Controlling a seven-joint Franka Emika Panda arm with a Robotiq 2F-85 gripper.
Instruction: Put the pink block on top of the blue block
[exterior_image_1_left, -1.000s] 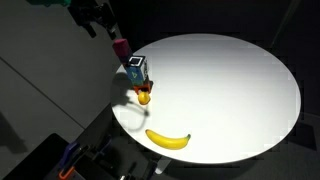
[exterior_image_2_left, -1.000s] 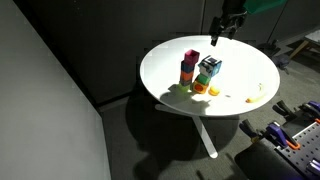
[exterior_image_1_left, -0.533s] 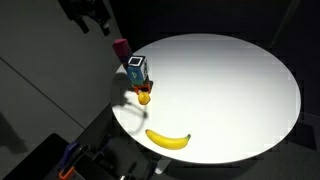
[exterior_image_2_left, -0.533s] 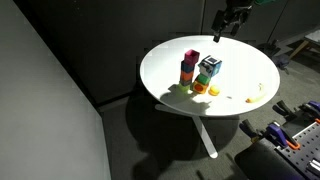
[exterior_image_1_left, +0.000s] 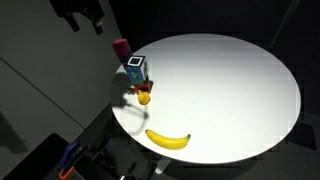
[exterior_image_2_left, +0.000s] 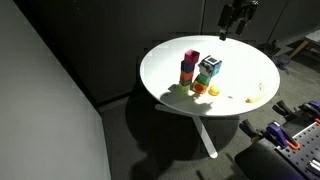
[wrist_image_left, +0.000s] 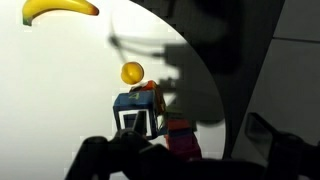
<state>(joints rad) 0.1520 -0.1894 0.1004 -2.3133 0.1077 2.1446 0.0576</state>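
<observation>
We had the white round table (exterior_image_1_left: 230, 80) filling most of an exterior view, and up in the upper left corner the gripper (exterior_image_1_left: 88, 22) hung well above and apart from everything on it. Its jaws stood spread as wide as they go, with nothing between them. Down at the lower middle lay the banana (exterior_image_1_left: 168, 139), off on its own. Near the left rim stood the dark blue box (exterior_image_1_left: 137, 68) with its white label.

Just beside that box we spotted the pink block (exterior_image_2_left: 191, 55), sitting at the top of a little stack. Right beneath it was what we took for the blue block (exterior_image_2_left: 187, 67), though it was too small to be sure of. The orange ball (exterior_image_1_left: 144, 97) rested close in front of the box.

We judged the placing done and the release made, so the step in hand was the pull-away. The next move called for little. The arm needed to stay clear of the stack, which stood close to the rim with the box at its shoulder.
</observation>
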